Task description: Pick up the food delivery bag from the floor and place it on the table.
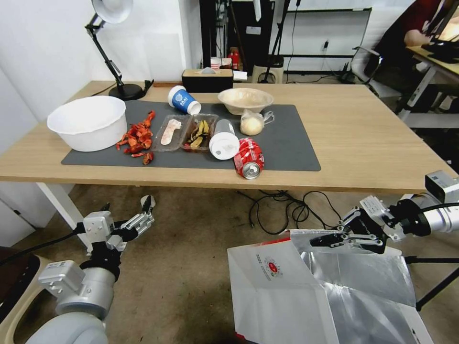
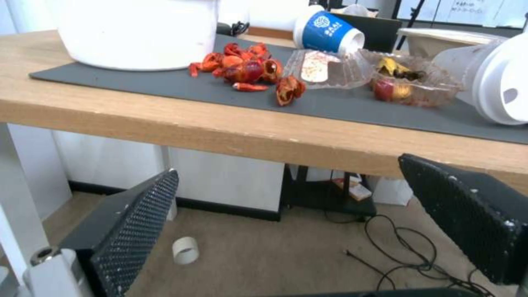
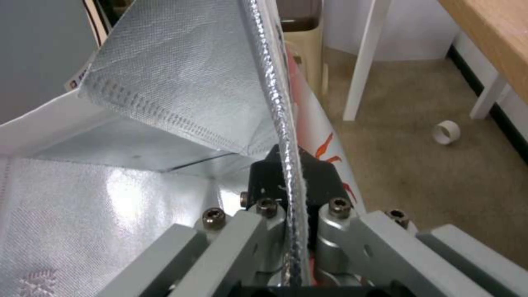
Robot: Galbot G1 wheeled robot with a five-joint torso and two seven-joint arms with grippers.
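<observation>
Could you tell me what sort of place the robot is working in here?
Probably an office or lab staged as a dining spot: food litter on the table, a desk lamp, loose cables on the floor.

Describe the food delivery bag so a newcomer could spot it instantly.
Look below the table's near edge, on the floor. The food delivery bag stands open there, the right gripper shut on its rim. It alone is large, white, foil-lined, with a round red logo.
</observation>
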